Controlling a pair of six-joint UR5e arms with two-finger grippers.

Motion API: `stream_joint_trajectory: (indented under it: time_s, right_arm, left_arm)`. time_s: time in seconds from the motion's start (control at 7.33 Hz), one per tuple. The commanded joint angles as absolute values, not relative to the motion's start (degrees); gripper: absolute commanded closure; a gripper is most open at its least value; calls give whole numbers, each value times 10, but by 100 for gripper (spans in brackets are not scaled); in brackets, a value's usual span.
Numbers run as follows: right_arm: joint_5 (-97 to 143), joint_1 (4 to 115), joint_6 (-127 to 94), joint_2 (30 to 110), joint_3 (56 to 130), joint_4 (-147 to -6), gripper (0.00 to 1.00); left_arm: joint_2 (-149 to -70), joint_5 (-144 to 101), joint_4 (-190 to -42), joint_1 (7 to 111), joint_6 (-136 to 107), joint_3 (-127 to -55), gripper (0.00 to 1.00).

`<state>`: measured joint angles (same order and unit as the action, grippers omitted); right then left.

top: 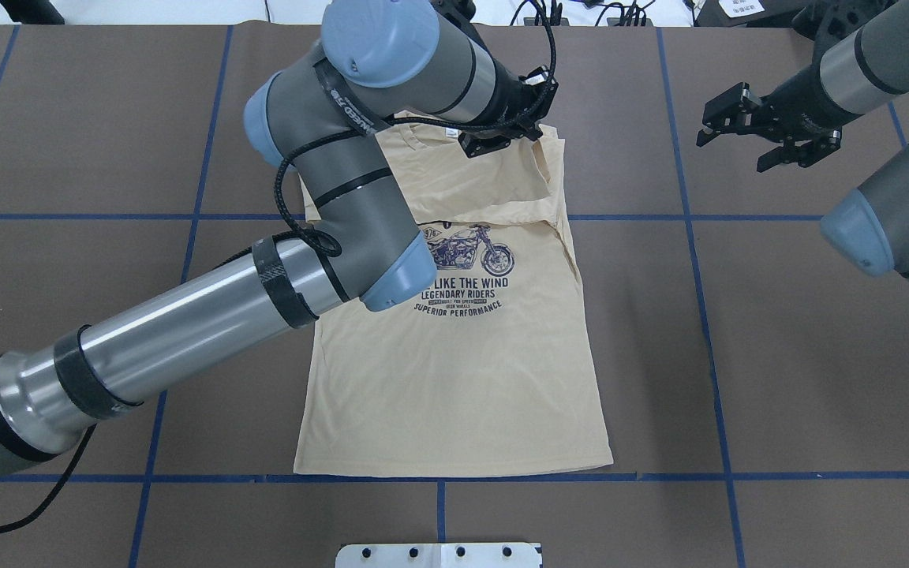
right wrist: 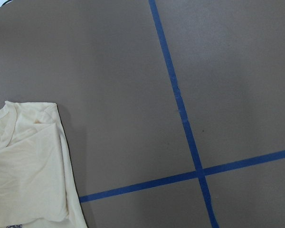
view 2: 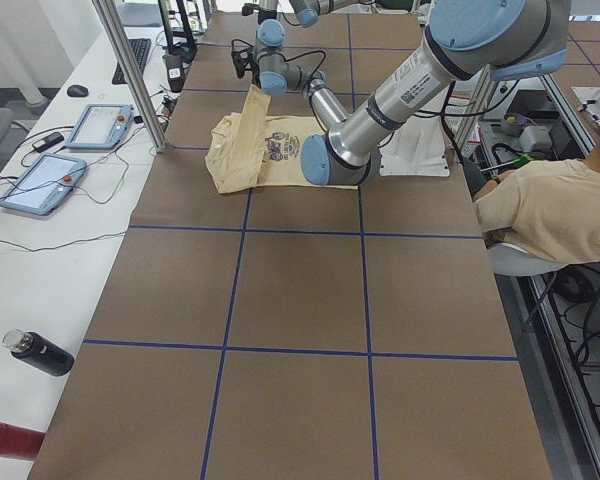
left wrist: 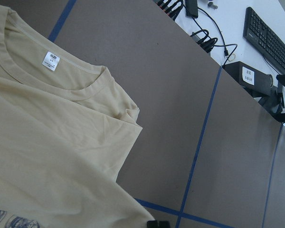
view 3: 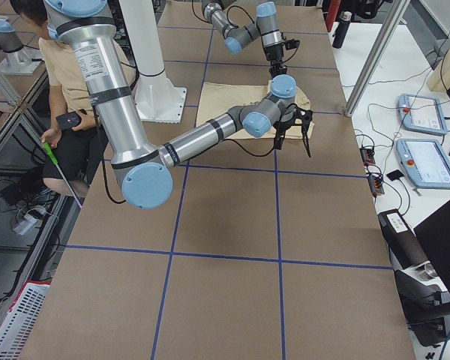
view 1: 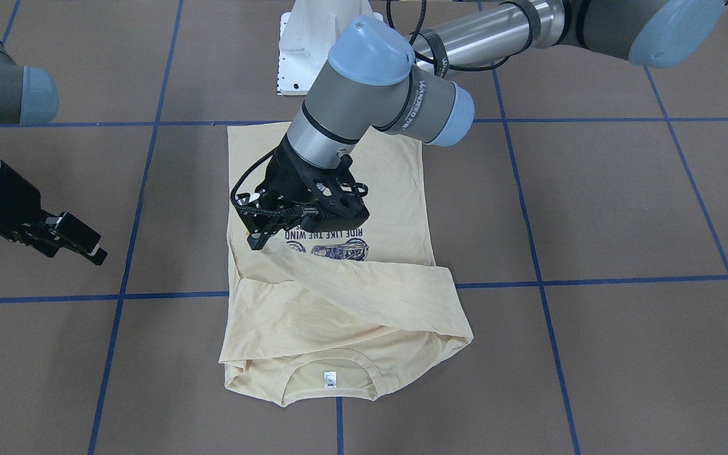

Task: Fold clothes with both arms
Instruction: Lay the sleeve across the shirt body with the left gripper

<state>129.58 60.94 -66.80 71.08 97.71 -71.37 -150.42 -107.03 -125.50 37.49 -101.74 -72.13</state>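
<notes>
Front-facing view: one pale cream long-sleeved cotton T-shirt (view 1: 351, 328) with a navy motorcycle print (view 1: 339, 251). It lies flat at the middle of the brown paper-covered table (view 1: 623, 202), collar end away from my base. One sleeve (view 1: 364, 284) is drawn slantwise across the chest. My left gripper (view 1: 258, 241) pinches that sleeve's end, beside the print. My right gripper (view 1: 83, 246) hangs spread, holding nothing, well apart from the shirt.

Overhead view: the hem is straight and near my base, with brown surface showing wide on both sides.

Left wrist view: a small white neck label (left wrist: 51, 59) and a crumpled shoulder edge.

Right wrist view: a corner of the shirt, near the blue tape lines (right wrist: 180, 109).
</notes>
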Motion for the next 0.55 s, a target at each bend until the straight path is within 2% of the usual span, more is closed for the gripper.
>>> stream_joint_trajectory:
  time_s: [0.0,0.14,0.27,0.41]
  right_arm:
    - [1296,609,-668,710,976,-715,0]
    - [1296,609,-668,712,976,-715,0]
    - [1296,609,-669,712,977,-715,0]
    - [1296,609,-669,712,978,-715,0]
  left_arm:
    - [-1512,-1032,-1257,353,-1027,-707,100]
    - [-1518,-1031,-1259,352,-1027,-701,99]
    - [-1527,-1031,-1268,352,-1027,-686,28]
    - [-1528,-1031,-1274,352,-1028,-685,6]
